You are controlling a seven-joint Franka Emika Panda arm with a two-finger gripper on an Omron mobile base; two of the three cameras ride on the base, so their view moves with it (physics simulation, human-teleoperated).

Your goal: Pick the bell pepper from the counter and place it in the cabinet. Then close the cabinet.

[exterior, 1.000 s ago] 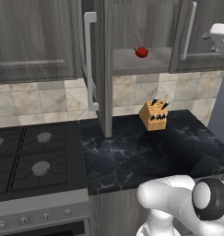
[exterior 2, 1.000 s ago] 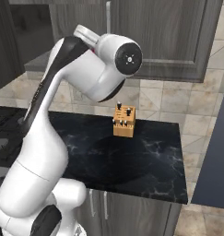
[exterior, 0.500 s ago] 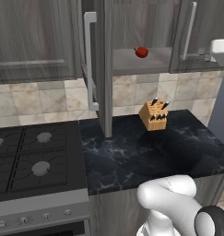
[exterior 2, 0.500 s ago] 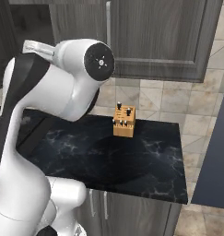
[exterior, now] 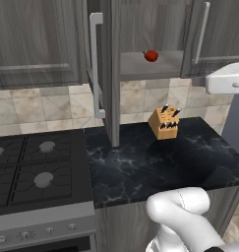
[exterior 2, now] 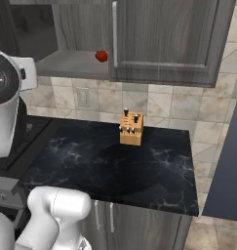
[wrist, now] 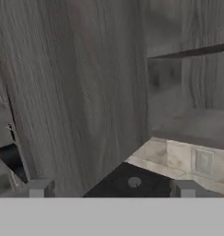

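Two gripper point(wrist: 112, 188) tips stand wide apart, holding nothing, facing the open cabinet door point(wrist: 81, 92). Bell pepper point(exterior: 151, 55) sits on the cabinet point(exterior: 140, 29) shelf point(exterior: 135, 66). Knife block point(exterior: 164, 123) stands on the worktop point(exterior: 155, 167) below; arm raised right.

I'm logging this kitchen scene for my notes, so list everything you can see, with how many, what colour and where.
bell pepper: one, red, on the grey shelf inside the open cabinet.
cabinet: one, dark grey wood-grain, on the wall above the counter, left door open, right door closed.
bar handles: four, silver, two on the upper doors and two on the lower doors.
knife block: one, tan with black handles, on the counter near the tiled wall.
counter: one, black with white veins, right of the stove.
stove: one, black with grey burners, left of the counter.
wall tiles: beige, behind the counter.
outlet: one, pale, on the tiles.
gripper: one, grey-tipped, open, empty, facing a cabinet door.
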